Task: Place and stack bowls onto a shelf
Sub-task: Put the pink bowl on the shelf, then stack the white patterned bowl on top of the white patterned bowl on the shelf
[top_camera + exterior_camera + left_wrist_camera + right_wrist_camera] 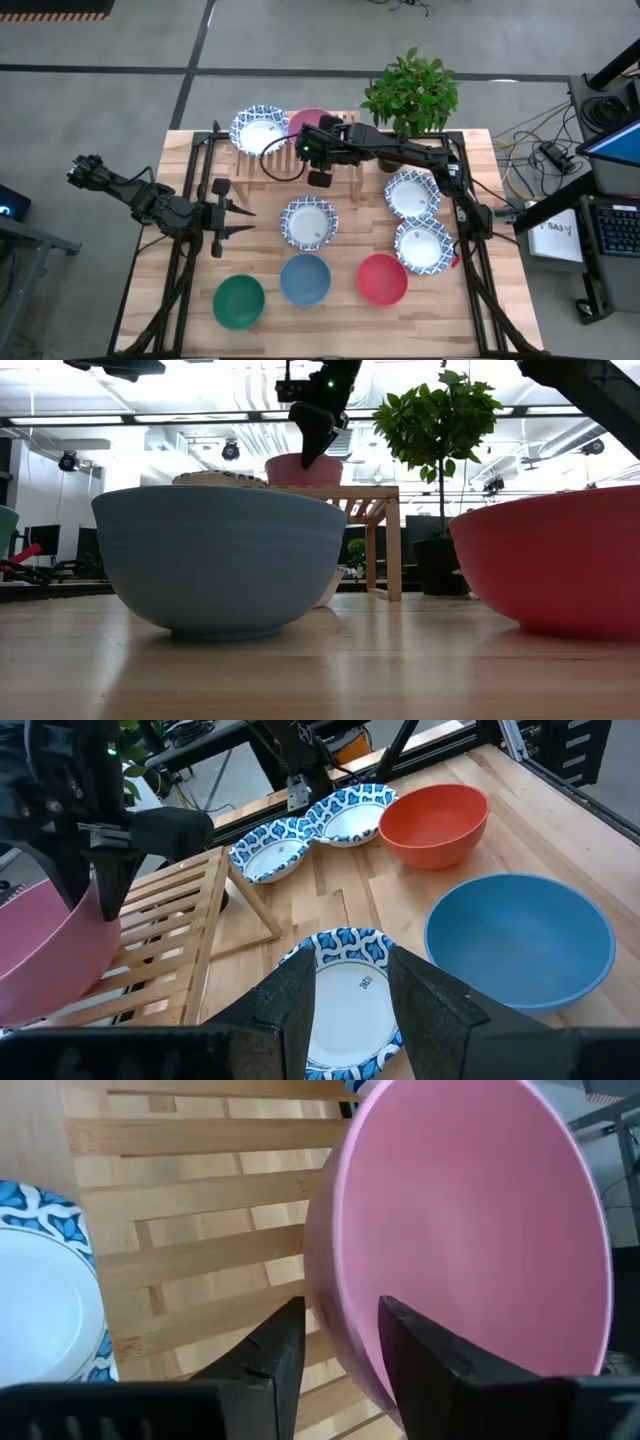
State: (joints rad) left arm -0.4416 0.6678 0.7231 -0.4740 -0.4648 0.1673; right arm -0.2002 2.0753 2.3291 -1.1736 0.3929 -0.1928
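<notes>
The pink bowl (308,121) (303,470) sits on the slatted wooden shelf (170,920) (200,1210), beside a white bowl with a blue rim (258,128). My right gripper (316,140) (340,1305) points down over the pink bowl's near rim, open, with one finger on each side of the rim. My left gripper (243,218) (348,960) hovers open at the table's left. It points at another blue-rimmed bowl (308,222) that rests on the table. My right gripper comes from above and stands astride the pink bowl's near rim (338,1330), one finger inside the bowl and one outside. The bowl rests on the shelf's slats. I cannot tell whether either finger touches the rim.
Two more blue-rimmed bowls (412,193) (422,245) lie at the table's right. The green (238,300), blue (305,278) and red (382,278) bowls line the near edge. A potted plant (412,92) stands at the far right, beside the shelf.
</notes>
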